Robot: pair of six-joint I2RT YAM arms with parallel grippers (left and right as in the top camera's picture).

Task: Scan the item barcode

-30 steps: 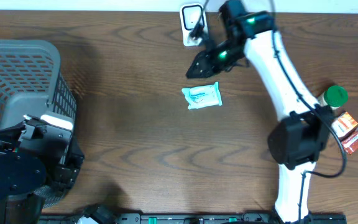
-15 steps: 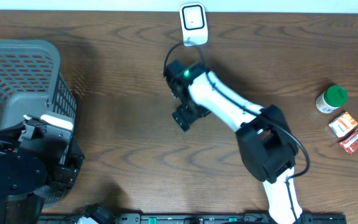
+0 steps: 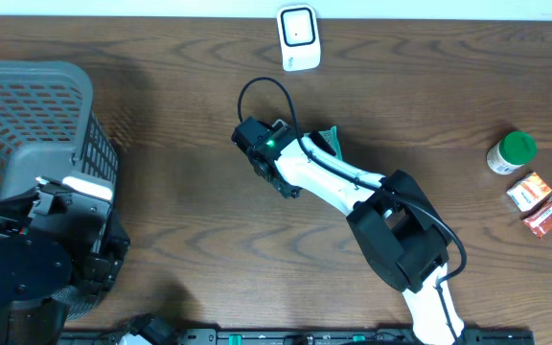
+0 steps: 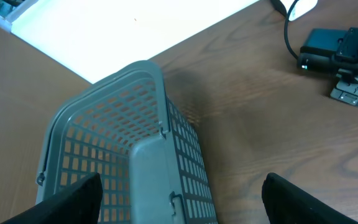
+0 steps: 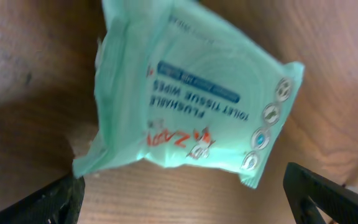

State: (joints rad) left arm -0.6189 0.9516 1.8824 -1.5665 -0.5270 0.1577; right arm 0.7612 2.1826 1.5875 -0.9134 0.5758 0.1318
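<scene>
- Mint-green soft pack of flushable wipes (image 5: 191,106) lies on the brown wooden table (image 3: 180,144), well apart from the white barcode scanner (image 3: 297,36).
- Right pincer (image 5: 182,186) is spread wide around the pack, not gripping.
- Left pincer (image 4: 182,183) is released and empty, over the grey mesh basket (image 4: 110,124).
- Judgement: grasp and scan are both pending.

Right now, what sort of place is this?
Probably a mock shop checkout on a wooden table: a white barcode scanner, a grey shopping basket and a pack of toilet wipes.
</scene>
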